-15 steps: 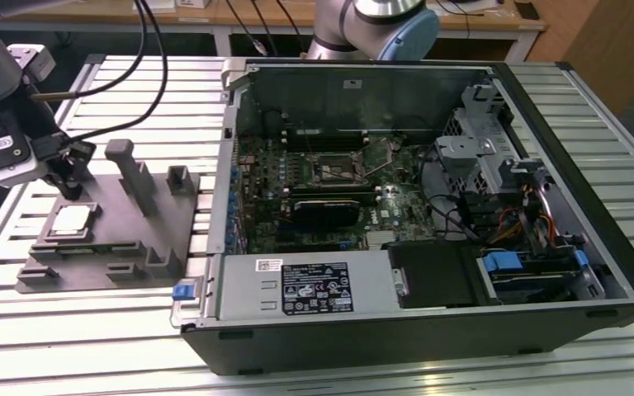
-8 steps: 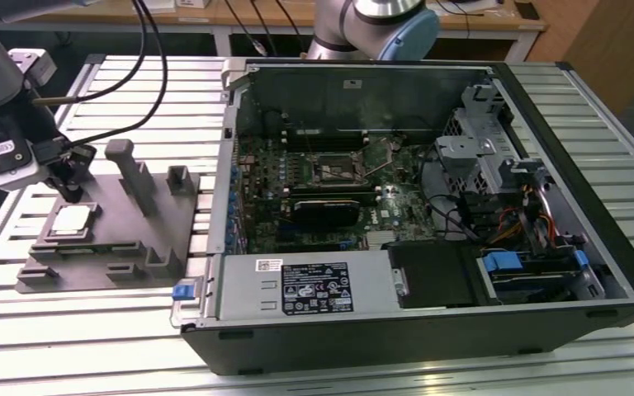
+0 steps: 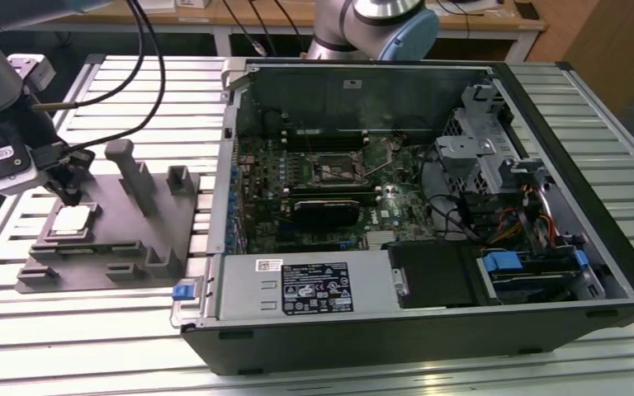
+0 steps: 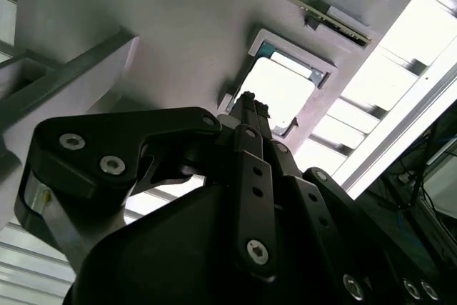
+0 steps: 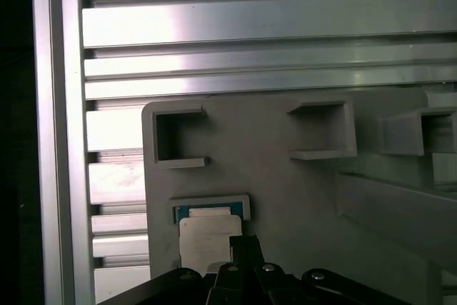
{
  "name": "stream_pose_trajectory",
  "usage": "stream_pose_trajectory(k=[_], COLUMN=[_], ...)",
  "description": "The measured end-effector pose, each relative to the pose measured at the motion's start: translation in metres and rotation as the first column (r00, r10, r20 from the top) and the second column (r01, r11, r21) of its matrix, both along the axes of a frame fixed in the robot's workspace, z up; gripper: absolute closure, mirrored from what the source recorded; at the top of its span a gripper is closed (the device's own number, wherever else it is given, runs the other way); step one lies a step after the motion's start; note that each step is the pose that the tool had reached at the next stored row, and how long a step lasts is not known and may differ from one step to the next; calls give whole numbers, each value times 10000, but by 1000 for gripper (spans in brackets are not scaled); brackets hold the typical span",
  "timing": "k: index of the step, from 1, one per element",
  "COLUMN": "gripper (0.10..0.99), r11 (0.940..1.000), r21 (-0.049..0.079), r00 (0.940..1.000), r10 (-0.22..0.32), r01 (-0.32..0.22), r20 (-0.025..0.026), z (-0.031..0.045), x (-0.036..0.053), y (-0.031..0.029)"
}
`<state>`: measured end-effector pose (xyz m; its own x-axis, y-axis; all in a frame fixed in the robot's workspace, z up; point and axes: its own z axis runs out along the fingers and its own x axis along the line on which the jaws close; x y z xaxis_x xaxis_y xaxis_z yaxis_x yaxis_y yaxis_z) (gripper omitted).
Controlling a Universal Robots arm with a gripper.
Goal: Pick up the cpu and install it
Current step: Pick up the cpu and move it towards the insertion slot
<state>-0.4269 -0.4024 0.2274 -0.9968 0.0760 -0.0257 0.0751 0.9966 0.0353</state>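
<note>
We see a slatted table [image 3: 86, 346] carrying an open computer case [image 3: 405, 342] | grey tray [image 3: 130, 247] beside the case | gripper [image 3: 72, 196] fingers together, tip just over cpu | cpu [image 3: 72, 219] flat in a recess near the tray's edge, exterior view's left

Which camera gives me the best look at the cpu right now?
The second wrist view: the cpu lies large and flat in its tray recess, end effector at one edge. The exterior view shows it small, beneath the end effector; in the first wrist view the end effector covers part of it.
</note>
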Motion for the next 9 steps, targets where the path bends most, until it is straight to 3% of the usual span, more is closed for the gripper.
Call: stream_pose_trajectory(k=[9], gripper=[980], r11=[10000], r21=[-1], r00=[10000], r10=[0], r01=[0], r20=[-4], z=[-86], x=[-38], y=[0])
